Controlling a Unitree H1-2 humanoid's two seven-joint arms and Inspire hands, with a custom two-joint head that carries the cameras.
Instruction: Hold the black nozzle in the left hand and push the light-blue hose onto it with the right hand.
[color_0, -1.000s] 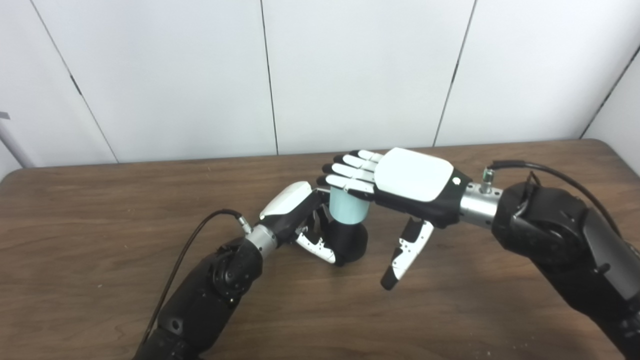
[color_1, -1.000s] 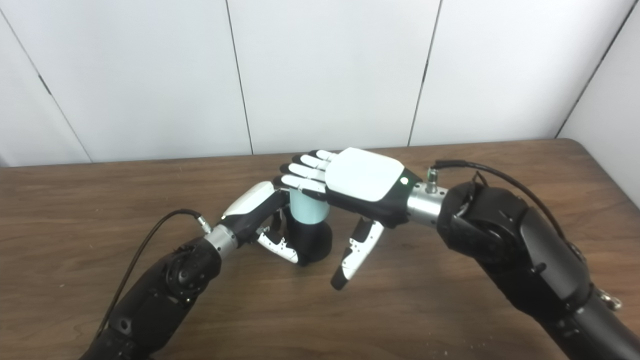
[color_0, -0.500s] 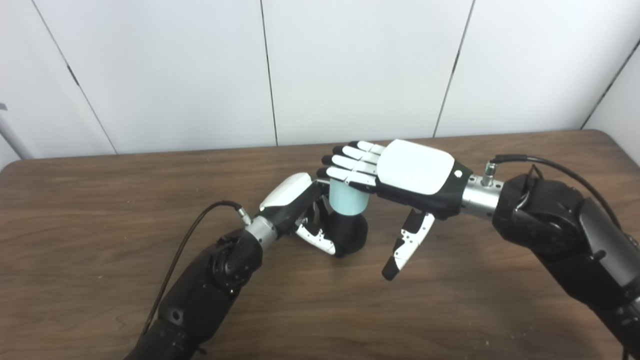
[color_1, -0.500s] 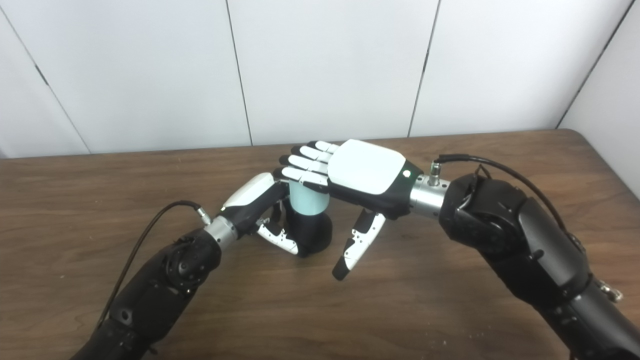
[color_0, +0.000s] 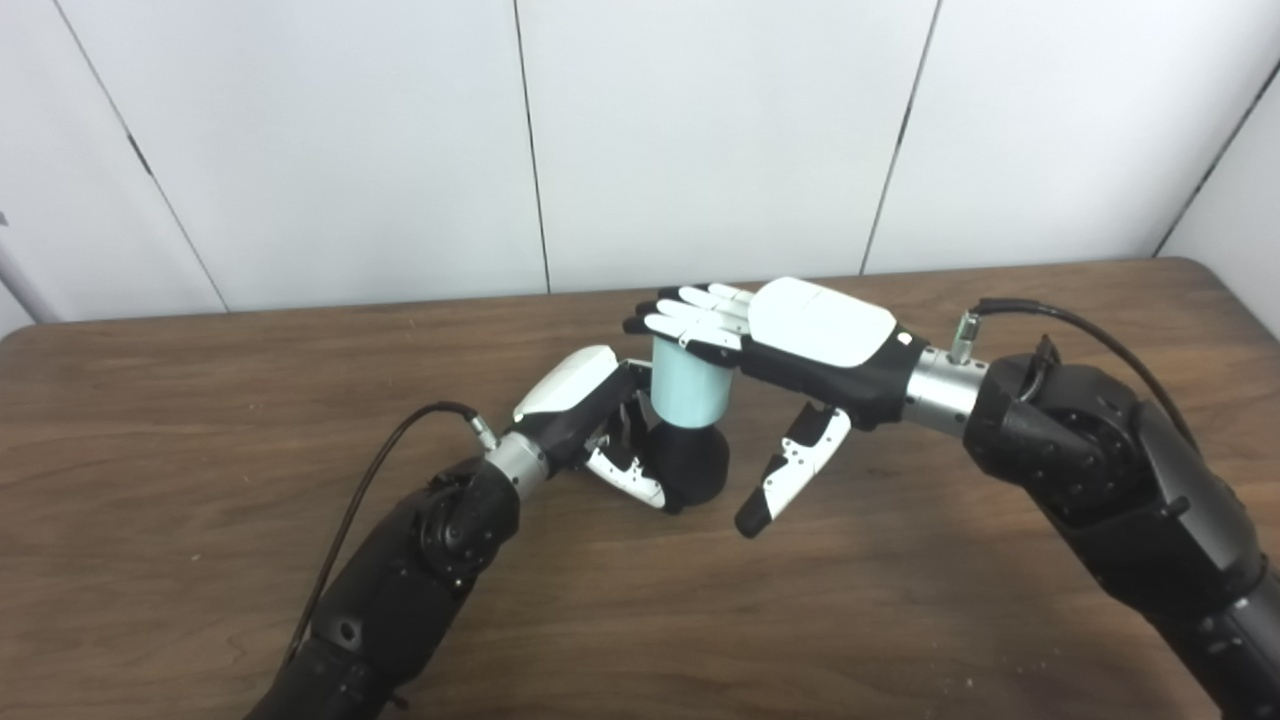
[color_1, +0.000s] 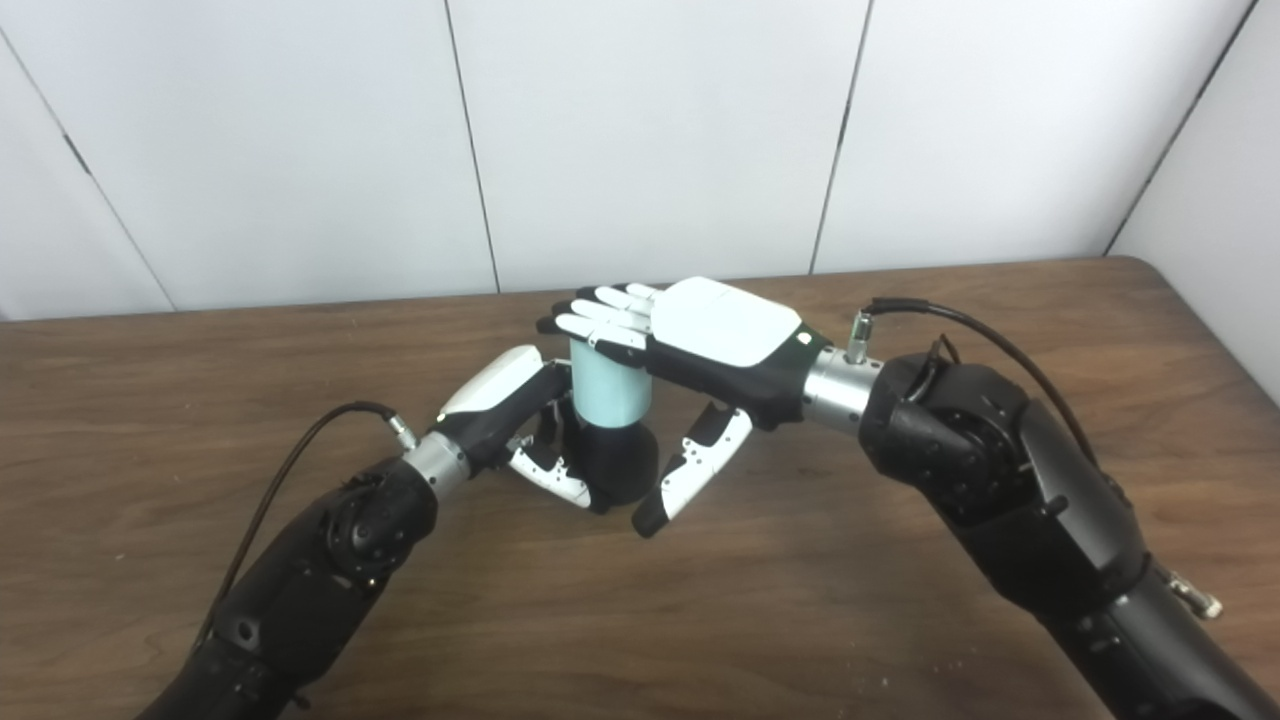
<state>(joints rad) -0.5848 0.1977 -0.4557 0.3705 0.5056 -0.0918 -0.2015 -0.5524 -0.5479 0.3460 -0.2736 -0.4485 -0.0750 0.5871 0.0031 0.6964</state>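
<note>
The black nozzle (color_0: 690, 465) stands upright on the brown table, with my left hand (color_0: 590, 415) shut around its lower part from the left. A short light-blue hose piece (color_0: 685, 390) sits upright on top of the nozzle. My right hand (color_0: 790, 345) lies flat over the hose's top end, palm down, its fingers (color_0: 690, 315) spread straight and resting on the rim. Its thumb (color_0: 785, 475) hangs down to the right of the nozzle, apart from it. The top opening of the hose is hidden under that hand.
The wooden table (color_0: 200, 420) stretches to both sides, with its far edge against a white panelled wall (color_0: 700, 130). Cables run from both wrists (color_0: 400, 450) (color_0: 1060, 315). The table's right corner (color_1: 1150, 270) lies near the right arm.
The camera view has shifted a little. My right hand has moved slightly left over the hose, and its thumb has swung closer to the nozzle. My left hand keeps its hold.
</note>
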